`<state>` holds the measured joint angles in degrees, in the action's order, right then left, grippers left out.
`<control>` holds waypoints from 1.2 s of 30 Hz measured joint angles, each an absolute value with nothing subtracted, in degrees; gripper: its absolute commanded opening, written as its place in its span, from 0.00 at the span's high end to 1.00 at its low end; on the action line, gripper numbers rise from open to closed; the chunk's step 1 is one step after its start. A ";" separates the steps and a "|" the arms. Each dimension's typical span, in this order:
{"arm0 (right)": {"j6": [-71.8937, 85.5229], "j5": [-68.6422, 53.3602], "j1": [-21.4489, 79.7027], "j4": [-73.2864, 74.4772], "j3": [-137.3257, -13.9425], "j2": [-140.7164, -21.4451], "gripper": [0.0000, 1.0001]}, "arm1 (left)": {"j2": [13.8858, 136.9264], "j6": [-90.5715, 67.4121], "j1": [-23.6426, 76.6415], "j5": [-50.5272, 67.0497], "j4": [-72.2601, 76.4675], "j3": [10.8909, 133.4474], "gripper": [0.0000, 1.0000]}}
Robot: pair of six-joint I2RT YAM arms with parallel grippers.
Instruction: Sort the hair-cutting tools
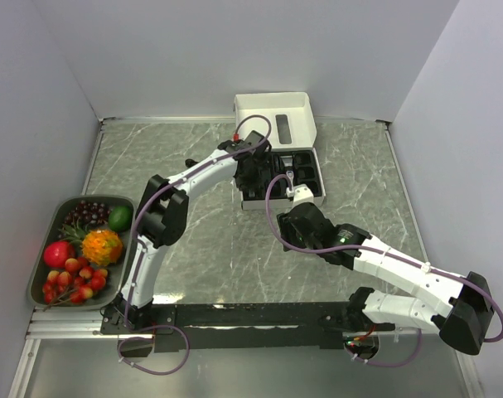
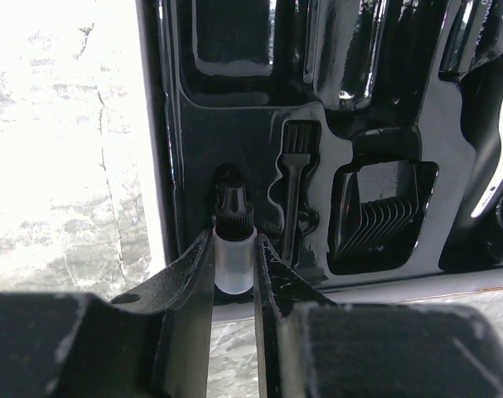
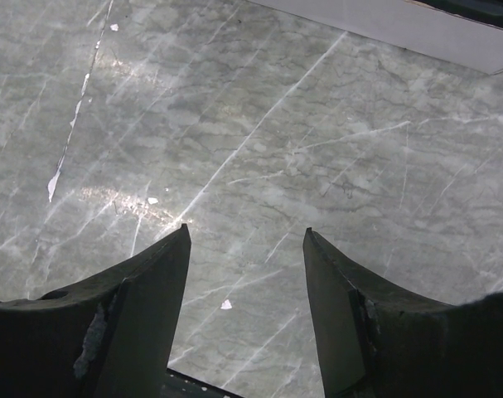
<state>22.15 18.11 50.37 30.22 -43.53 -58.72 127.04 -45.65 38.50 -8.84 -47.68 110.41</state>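
My left gripper (image 2: pixel 233 242) is shut on a tiny cylindrical piece (image 2: pixel 233 264) with a clear body and a black ribbed cap. It holds the piece at the near left corner of the black moulded insert (image 2: pixel 234 50), by a round recess. A small black brush (image 2: pixel 292 186) and the black comb guard (image 2: pixel 382 222) lie in recesses to the right. The black-and-silver clipper (image 2: pixel 493 178) shows at the right edge. In the top view the left gripper (image 1: pixel 253 170) is over the insert (image 1: pixel 305 166). My right gripper (image 3: pixel 247 236) is open and empty above bare marble, just in front of the box (image 1: pixel 297 217). Purple cables show along both arms.
The white box (image 1: pixel 272 112) stands open at the back centre, lid raised. A grey tray of colourful fruit (image 1: pixel 41 253) sits at the left edge. Walls enclose the table on three sides. The box's white edge (image 3: pixel 400 25) shows in the right wrist view.
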 measured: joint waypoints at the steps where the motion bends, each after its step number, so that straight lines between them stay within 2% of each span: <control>1: 22.20 18.11 50.37 30.20 -43.53 -58.72 0.34 | 127.02 -45.65 38.50 -8.88 -47.72 110.50 0.77; 8: 22.28 17.87 50.35 29.98 -43.53 -58.94 0.34 | 126.85 -45.67 38.50 -9.08 -47.46 110.10 0.70; 12: 22.31 17.52 50.35 29.95 -43.53 -59.42 0.33 | 126.34 -45.67 38.57 -9.43 -47.07 109.58 0.61; 17: 22.50 17.28 50.35 29.58 -43.53 -59.44 0.33 | 125.91 -45.67 38.81 -9.87 -46.00 108.90 0.56; 36: 22.41 17.04 50.35 29.56 -44.05 -62.98 0.33 | 123.87 -44.64 38.81 -15.14 -51.00 108.97 0.50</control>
